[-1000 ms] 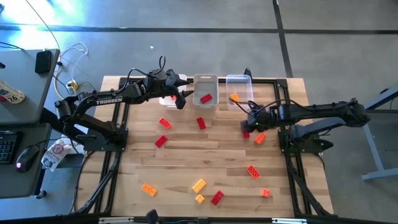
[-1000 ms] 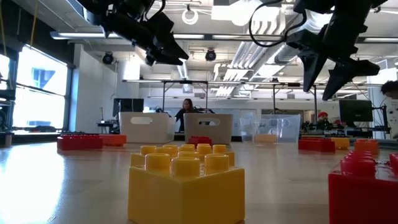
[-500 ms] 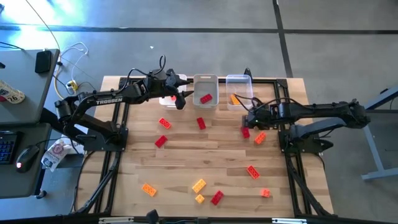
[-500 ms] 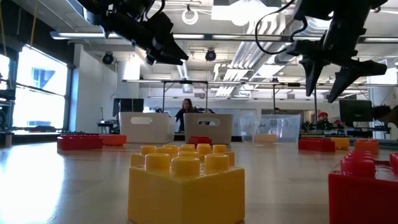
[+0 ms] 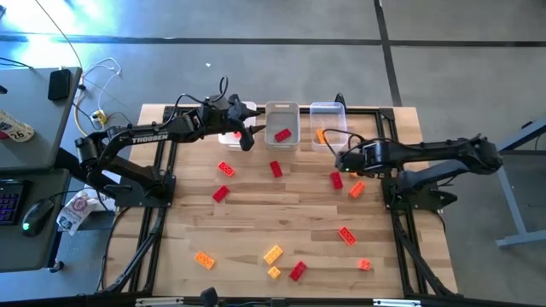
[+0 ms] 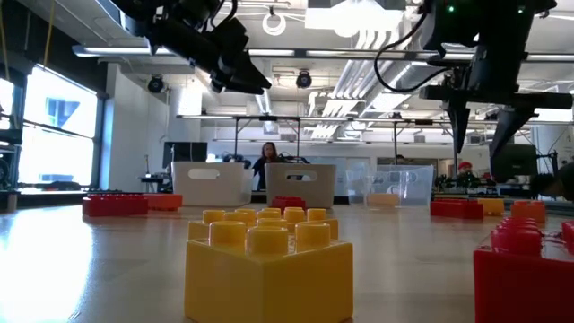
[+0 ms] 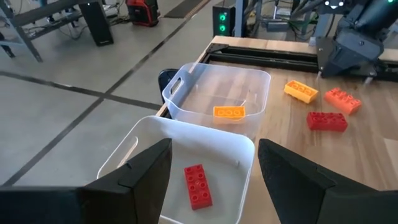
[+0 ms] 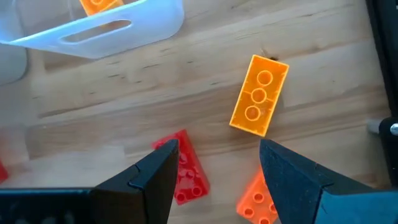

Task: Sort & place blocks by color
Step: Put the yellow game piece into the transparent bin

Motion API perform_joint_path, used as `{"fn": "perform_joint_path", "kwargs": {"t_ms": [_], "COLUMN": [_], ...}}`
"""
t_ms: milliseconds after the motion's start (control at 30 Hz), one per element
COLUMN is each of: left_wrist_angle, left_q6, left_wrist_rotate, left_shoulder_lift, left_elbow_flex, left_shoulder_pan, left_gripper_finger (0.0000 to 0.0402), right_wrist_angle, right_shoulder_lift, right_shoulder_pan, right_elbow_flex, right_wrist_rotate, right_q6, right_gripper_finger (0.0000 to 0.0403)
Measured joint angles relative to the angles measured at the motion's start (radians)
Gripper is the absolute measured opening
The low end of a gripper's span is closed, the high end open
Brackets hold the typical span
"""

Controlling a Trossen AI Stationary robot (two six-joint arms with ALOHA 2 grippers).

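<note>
Red, orange-red and orange-yellow blocks lie flat and scattered on the wooden table (image 5: 290, 213). One red block (image 7: 198, 185) lies in the middle white bin (image 5: 281, 122), and an orange block (image 7: 229, 112) lies in the clear bin (image 5: 328, 119). My left gripper (image 7: 214, 186) hangs open and empty above the bins' near side (image 5: 247, 139). My right gripper (image 8: 217, 180) is open above the table (image 5: 339, 162). It hovers over a red block (image 8: 186, 171), an orange-yellow block (image 8: 259, 103) and an orange-red block (image 8: 258, 199), touching none.
A third white bin (image 5: 232, 132) stands to the left, under my left arm. More blocks lie at the table's middle (image 5: 275, 169) and near its near edge (image 5: 273, 253). A yellow block (image 6: 269, 269) fills the low view's foreground. A black frame borders the table.
My right gripper has shifted a little toward the table's far edge and turned about, so its fingers now point straight down instead of slanting. The blocks have not moved.
</note>
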Motion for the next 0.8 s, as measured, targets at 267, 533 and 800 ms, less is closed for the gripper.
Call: {"fn": "perform_joint_path", "kwargs": {"t_ms": [267,533,800], "left_wrist_angle": [-0.003,-0.003,-0.003], "left_q6": [0.021,0.021,0.021], "left_wrist_rotate": [0.000,0.000,0.000], "left_shoulder_lift": [0.000,0.000,0.000], "left_elbow_flex": [0.000,0.000,0.000], "left_shoulder_pan": [0.000,0.000,0.000], "left_gripper_finger": [0.0227,0.0227,0.0227], "right_wrist_angle": [-0.087,-0.081,0.016], "right_shoulder_lift": [0.014,0.012,0.012], "right_shoulder_pan": [-0.009,-0.054,-0.090], "right_elbow_flex": [0.000,-0.078,-0.114], "right_wrist_rotate": [-0.011,-0.052,-0.012], "right_q6": [0.071,0.070,0.056], "right_gripper_finger": [0.0211,0.0211,0.0207]}}
